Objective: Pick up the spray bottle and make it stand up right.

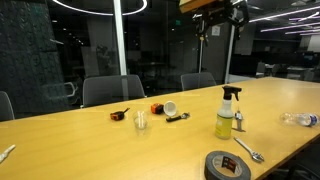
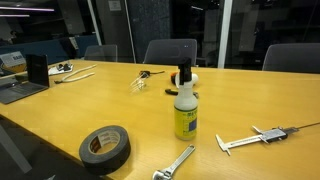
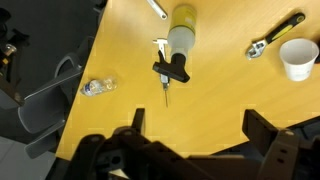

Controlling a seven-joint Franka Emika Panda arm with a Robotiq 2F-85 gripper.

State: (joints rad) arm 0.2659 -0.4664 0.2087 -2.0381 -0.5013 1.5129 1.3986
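The spray bottle (image 1: 228, 113) is yellow-green with a dark trigger head. It stands upright on the wooden table in both exterior views (image 2: 185, 108). The wrist view looks down on the bottle (image 3: 181, 27) from far above, with its trigger head pointing toward the lower edge. My gripper (image 3: 198, 125) is open and empty, with its fingers spread wide. In an exterior view the gripper (image 1: 218, 18) hangs high above the table, well clear of the bottle.
A black tape roll (image 1: 227, 165) (image 2: 105, 145) and a wrench (image 2: 175, 162) (image 3: 275, 35) lie near the table's front edge. A caliper (image 2: 255, 138) lies beside the bottle. A white cup (image 3: 298, 58), a clear plastic bottle (image 3: 97, 87) and a laptop (image 2: 20, 85) are also on the table.
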